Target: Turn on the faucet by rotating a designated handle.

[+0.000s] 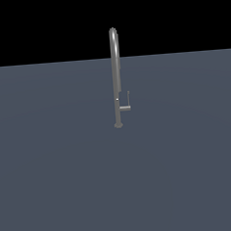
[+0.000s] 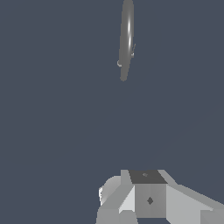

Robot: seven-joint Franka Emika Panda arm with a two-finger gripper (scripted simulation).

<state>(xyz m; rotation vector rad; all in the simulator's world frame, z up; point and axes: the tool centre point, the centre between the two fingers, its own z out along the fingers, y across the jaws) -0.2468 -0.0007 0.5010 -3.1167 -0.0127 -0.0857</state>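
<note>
Standing where: the faucet [image 1: 116,78] rises upright from the flat grey-blue counter [image 1: 54,181], near the middle of the exterior view, its arched top reaching into the black background.
Faucet shape: tall thin grey metal pipe with a narrow gooseneck arch and a small round base [image 1: 118,125].
Handle: the handle [image 1: 126,106] is a small grey L, a short horizontal stub off the stem toward the exterior view's right, ending in a thin upright rod.
Surface: the counter is matte and uniform, without texture or edges in sight.
Exterior view only: the full height of the faucet, seen nearly edge-on to its arch, with base, stem, arch and handle all legible; no arm appears here.
Wrist view only: the faucet [image 2: 126,39] seen steeply foreshortened as a glossy elongated grey form with a bright highlight; the handle cannot be made out with certainty there.
End effector: the end effector [image 2: 148,199] shows as blocky grey and white faceted parts with a dark top panel at the picture's edge; its fingers are not visible, so I cannot tell how wide it stands.
Relation: the faucet lies well apart from the end effector, with bare counter between them; nothing is touching.
</note>
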